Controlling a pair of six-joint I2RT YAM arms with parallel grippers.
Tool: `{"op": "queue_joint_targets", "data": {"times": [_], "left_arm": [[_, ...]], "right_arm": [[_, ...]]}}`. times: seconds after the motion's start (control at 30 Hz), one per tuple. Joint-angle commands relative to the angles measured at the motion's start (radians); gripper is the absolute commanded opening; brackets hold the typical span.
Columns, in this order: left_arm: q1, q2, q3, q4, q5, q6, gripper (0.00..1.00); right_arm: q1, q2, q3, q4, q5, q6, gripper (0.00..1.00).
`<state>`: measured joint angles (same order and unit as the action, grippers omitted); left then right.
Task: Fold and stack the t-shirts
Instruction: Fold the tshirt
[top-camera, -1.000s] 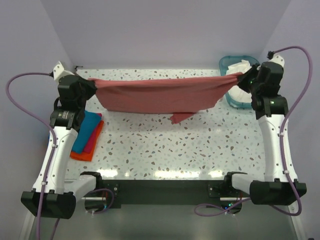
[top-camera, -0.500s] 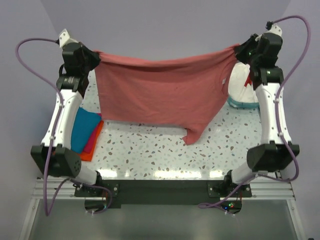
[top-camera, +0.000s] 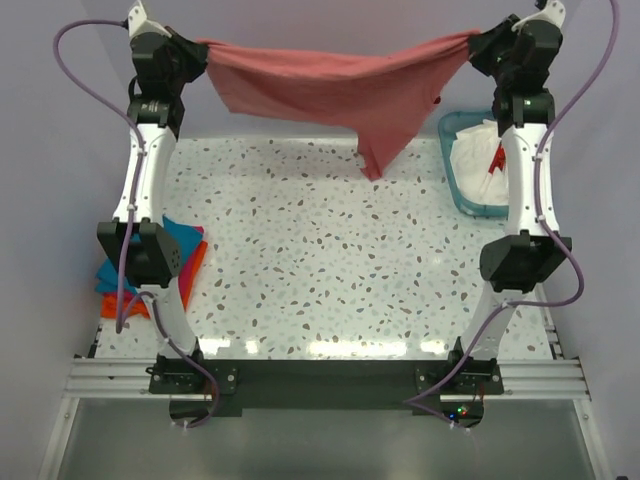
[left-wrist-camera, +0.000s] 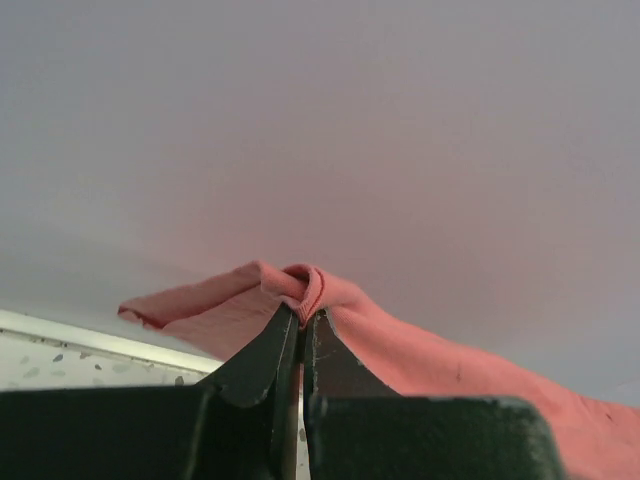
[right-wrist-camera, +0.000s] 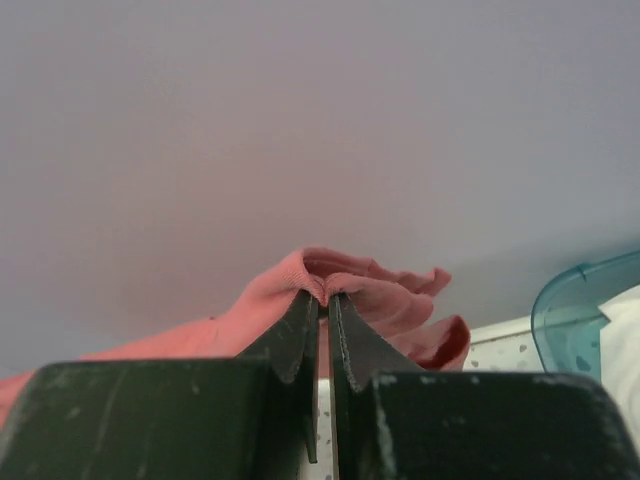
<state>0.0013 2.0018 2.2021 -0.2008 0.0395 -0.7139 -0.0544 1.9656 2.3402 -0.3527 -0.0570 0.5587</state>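
Lifted higher, shirt (top-camera: 330, 85) spanned the top left-to-right, tail down; left gripper (top-camera: 203, 46) and right gripper (top-camera: 474, 43) clamped its ends.

Fixed overhead view from behind, wrist views close and level, all sharing salmon shirt (top-camera: 330, 85)

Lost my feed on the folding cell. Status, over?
Left pincer shut on salmon shirt, right pincer shut on its other end. Shirt hangs stretched between them, above the table. Nothing in the way.
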Motion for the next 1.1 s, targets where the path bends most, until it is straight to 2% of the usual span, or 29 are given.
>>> {"op": "queue_joint_targets", "data": {"times": [0.0,0.17,0.27,0.3,0.33,0.37,0.43,0.47,0.57,0.7,0.83,1.07], "left_arm": [[0.055,-0.106,-0.042,0.15,0.025,-0.004,0.0],[0.071,-0.243,-0.266,0.179,0.033,-0.004,0.0],[0.071,-0.352,-0.491,0.234,0.048,-0.013,0.0],[0.072,-0.382,-0.628,0.263,0.049,-0.018,0.0],[0.071,-0.411,-0.698,0.27,0.048,-0.031,0.0],[0.071,-0.466,-0.84,0.285,0.054,-0.038,0.0],[0.071,-0.523,-0.985,0.305,0.053,-0.059,0.0],[0.071,-0.576,-1.116,0.308,0.051,-0.065,0.0],[0.069,-0.668,-1.334,0.307,0.037,-0.091,0.0],[0.068,-0.738,-1.517,0.276,0.034,-0.108,0.0],[0.068,-0.79,-1.639,0.23,0.023,-0.105,0.0],[0.068,-0.932,-1.788,0.048,-0.036,-0.128,0.0]], "right_arm": [[-0.019,-0.126,-0.028,0.135,0.052,-0.005,0.0],[-0.024,-0.238,-0.326,0.161,0.049,-0.002,0.0],[-0.022,-0.344,-0.574,0.201,0.043,0.015,0.0],[-0.024,-0.371,-0.705,0.224,0.046,0.021,0.0],[-0.024,-0.401,-0.769,0.233,0.046,0.026,0.0],[-0.022,-0.446,-0.829,0.239,0.045,0.032,0.0],[-0.022,-0.491,-0.992,0.244,0.033,0.05,0.0],[-0.024,-0.529,-1.043,0.242,0.022,0.058,0.0],[-0.024,-0.597,-1.218,0.225,-0.003,0.076,0.0],[-0.024,-0.654,-1.403,0.193,-0.041,0.116,0.0],[-0.024,-0.68,-1.573,0.186,-0.153,0.175,0.0],[-0.024,-0.812,-1.697,0.006,-0.055,0.141,0.0]]}}
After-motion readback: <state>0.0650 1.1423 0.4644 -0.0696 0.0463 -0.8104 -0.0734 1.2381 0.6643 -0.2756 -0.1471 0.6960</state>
